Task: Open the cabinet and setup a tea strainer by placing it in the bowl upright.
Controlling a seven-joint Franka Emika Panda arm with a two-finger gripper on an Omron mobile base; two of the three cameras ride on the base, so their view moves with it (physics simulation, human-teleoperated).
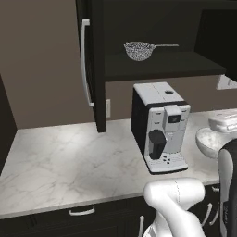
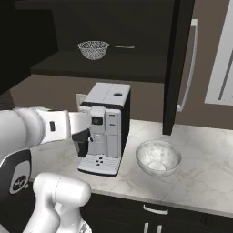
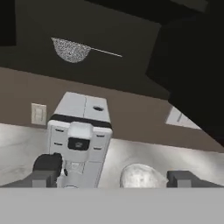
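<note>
The black cabinet [image 1: 95,69] stands open, both doors swung out; its right door [image 2: 178,63] shows edge-on. On its dark shelf rests the tea strainer [image 1: 139,50] [image 2: 93,49] [image 3: 72,50], mesh basket down, thin handle pointing right. The white marbled bowl [image 1: 203,143] [image 2: 145,160] [image 3: 135,175] sits on the counter just right of the coffee machine, nothing in it. My gripper [image 3: 116,177] is open and holds nothing. It hangs in front of the counter and looks up at the shelf, well below and short of the strainer.
A white and black coffee machine [image 1: 162,125] [image 2: 107,127] [image 3: 81,135] stands under the shelf, left of the bowl. A wall outlet [image 3: 38,113] sits behind the machine. Bare marble counter [image 1: 60,162] stretches left.
</note>
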